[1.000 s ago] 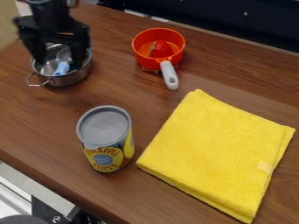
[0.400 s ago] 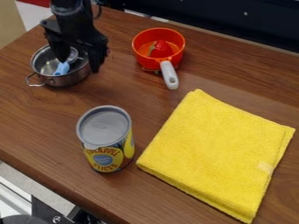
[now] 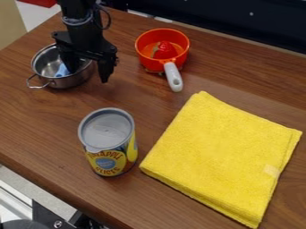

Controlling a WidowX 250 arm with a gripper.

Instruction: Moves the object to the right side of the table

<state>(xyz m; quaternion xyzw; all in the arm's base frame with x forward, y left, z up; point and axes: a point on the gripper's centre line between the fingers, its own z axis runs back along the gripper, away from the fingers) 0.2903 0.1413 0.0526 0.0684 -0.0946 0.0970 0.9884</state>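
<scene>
The black two-finger gripper (image 3: 88, 76) is hanging over the right wall of the round silver metal pot (image 3: 65, 82), its fingers spreading wide, one reaching down inside and the other pointing down just outside. The pot is sitting upright on the brown wooden table (image 3: 36, 116), holding a light blue thing (image 3: 62, 70) whose kind I cannot tell. Right of the pot, and in the way toward the table's right side, a round orange-red pan (image 3: 142, 54) is standing, its white handle (image 3: 173, 77) pointing down the view and a red strawberry-shaped piece (image 3: 165, 50) lying inside. Below and right of the pot, a tall yellow-labelled can with a grey top (image 3: 108, 129) is standing upright. Farther right of the pot, a folded yellow cloth (image 3: 221, 152) is lying flat, taking up much room
</scene>
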